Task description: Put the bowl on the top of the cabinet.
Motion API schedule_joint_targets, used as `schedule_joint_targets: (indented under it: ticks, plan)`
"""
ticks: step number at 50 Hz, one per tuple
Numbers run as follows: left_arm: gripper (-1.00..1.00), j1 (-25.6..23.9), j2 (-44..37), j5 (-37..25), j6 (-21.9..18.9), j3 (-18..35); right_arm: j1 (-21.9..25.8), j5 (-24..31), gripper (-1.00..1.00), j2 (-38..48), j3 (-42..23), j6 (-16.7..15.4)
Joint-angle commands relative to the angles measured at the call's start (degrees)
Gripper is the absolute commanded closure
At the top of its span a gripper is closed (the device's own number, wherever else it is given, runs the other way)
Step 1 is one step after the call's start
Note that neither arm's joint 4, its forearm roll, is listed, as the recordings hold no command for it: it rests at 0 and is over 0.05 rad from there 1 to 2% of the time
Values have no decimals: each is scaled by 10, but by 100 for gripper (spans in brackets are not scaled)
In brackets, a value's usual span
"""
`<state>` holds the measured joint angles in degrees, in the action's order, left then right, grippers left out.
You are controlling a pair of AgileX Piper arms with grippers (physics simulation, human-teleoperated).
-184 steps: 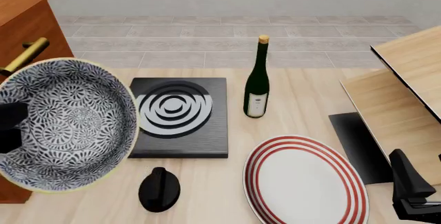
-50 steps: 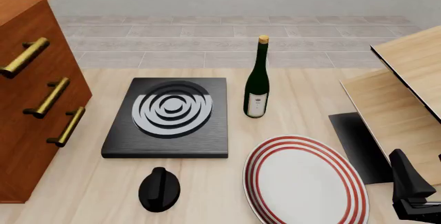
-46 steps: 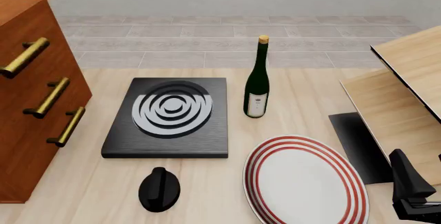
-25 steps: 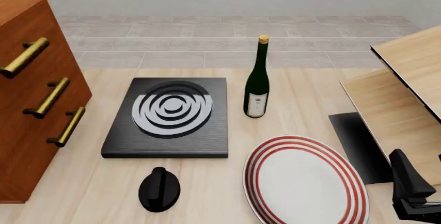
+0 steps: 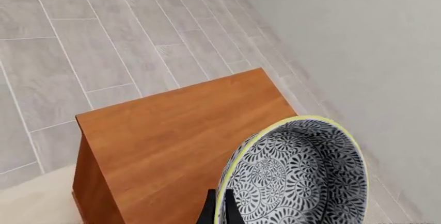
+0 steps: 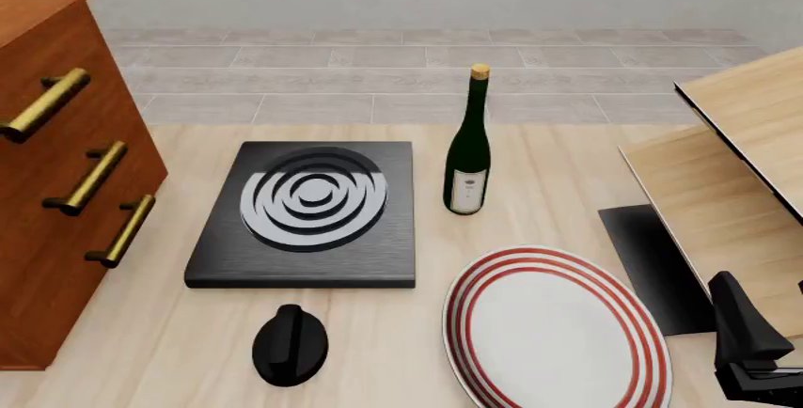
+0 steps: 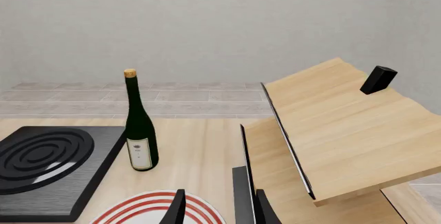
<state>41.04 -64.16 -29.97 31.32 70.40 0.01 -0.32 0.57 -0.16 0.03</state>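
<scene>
Fingers (image 5: 208, 211) pinched on the bowl (image 5: 296, 175) rim, tilted over the cabinet (image 5: 179, 136) top for set-down; right gripper (image 7: 217, 208) parked, fingers apart, idle.

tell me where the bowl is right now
Only the left wrist view shows the bowl: gripped on edge in the left hand, above the cabinet top.

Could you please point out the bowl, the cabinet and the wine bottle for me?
bowl (image 5: 303, 182): left wrist view, patterned inside.
cabinet (image 5: 179, 131): left wrist view, flat wooden top.
wine bottle (image 6: 468, 159): front view, dark glass body.
</scene>
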Motion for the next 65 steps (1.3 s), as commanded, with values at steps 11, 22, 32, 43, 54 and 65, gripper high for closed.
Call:
schedule_joint_targets:
  ticks: [11,22,32,43,54,65]
  plan:
    - [100,6,-13,7,-21,-4,0,0,-100,0,0,0]
    - [100,11,-17,9,-27,-6,0,0,-100,0,0,0]
    - [-100,21,-25,4,-45,4,0,0,-100,0,0,0]
    - [-100,21,-19,8,-50,3,0,0,-100,0,0,0]
    - [-100,19,1,8,-49,4,0,0,-100,0,0,0]
    - [-100,19,41,-3,-36,18,0,0,-100,0,0,0]
